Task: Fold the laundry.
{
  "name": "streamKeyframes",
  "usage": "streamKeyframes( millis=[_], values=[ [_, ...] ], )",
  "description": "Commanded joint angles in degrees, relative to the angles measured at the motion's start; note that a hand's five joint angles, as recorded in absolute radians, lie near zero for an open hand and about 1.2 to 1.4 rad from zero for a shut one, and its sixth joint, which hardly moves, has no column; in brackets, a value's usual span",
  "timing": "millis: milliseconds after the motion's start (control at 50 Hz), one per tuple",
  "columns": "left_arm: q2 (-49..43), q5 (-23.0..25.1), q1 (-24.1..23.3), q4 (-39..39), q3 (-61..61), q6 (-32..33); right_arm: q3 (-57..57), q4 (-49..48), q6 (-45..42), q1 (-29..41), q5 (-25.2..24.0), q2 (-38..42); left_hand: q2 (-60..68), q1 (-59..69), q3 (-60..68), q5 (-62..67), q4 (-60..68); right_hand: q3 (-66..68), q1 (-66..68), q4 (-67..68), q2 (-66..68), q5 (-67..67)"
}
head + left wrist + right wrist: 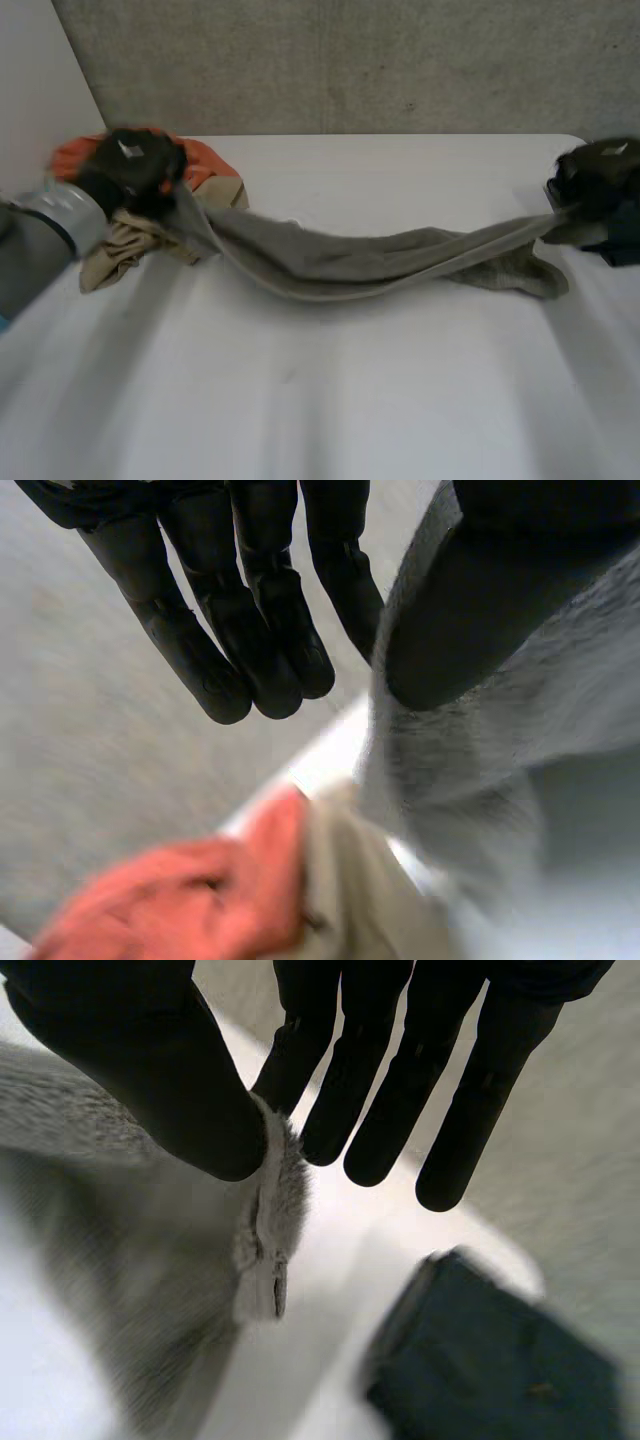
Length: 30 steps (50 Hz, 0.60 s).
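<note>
Cloth [350, 262] runs lengthwise from left hand [135, 165] straight across to right hand [595, 185], each pinching one end between thumb and straight fingers (left pinch less clear, I think), middle sagging onto the table [320, 400] between them.

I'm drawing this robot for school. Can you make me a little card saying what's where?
left hand: pinches one end of the grey cloth
right hand: pinches the other end
grey cloth: stretched between the hands, middle sagging toward the table
by left hand: orange cloth, beige cloth
by right hand: dark blue cloth
</note>
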Motion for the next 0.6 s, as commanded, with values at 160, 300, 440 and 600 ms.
streamKeyframes(
  millis=[160,300,440,600],
  values=[
    [10.6,-6.6,4.0,-11.9,16.1,-24.5,-19.2,13.4,1.8,-6.8,-2.1,-7.5,11.5,14.7,12.1,13.2,11.6,11.9,14.5,11.4,12.7,12.9],
    [-1.9,-9.4,1.9,-15.8,20.7,-22.1,-17.9,13.6,-1.1,-3.3,-2.3,-0.9,11.5,14.7,12.1,13.2,11.6,11.9,14.5,11.4,12.7,12.9],
    [-18.1,-13.6,-1.9,-15.1,36.6,-20.9,-19.4,1.4,-1.7,2.0,1.0,7.6,11.5,14.7,12.1,13.2,11.6,11.9,14.5,11.4,12.7,12.9],
    [-29.6,-21.2,-3.3,-12.4,69.9,-25.2,-25.3,-32.6,7.3,4.4,11.3,10.0,11.5,14.7,12.1,13.2,11.6,11.9,14.5,11.4,12.7,12.9]
  ],
)
